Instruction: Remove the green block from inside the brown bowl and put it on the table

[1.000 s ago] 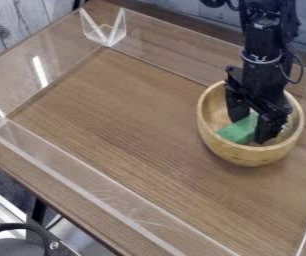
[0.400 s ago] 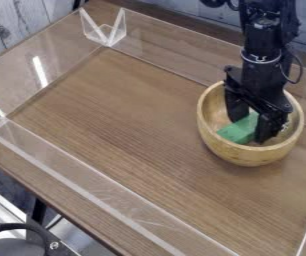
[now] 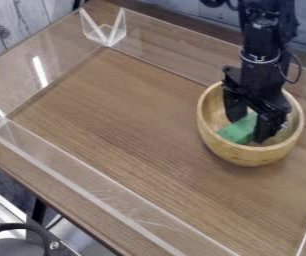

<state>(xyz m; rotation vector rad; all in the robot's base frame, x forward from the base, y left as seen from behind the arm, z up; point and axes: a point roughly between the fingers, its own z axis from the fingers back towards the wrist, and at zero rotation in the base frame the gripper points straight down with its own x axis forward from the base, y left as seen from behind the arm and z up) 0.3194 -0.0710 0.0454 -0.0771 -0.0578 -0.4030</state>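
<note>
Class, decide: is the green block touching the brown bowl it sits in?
Touching. The camera view shows the green block lying on the inner floor of the brown bowl, with no gap beneath it.

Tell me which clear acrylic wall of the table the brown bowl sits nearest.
The brown bowl sits nearest the wall along the table's far right edge, which passes just behind it. The near-left wall lies across the open tabletop, well away from it.

No text, label, brand, number or sign can be read anywhere here.
</note>
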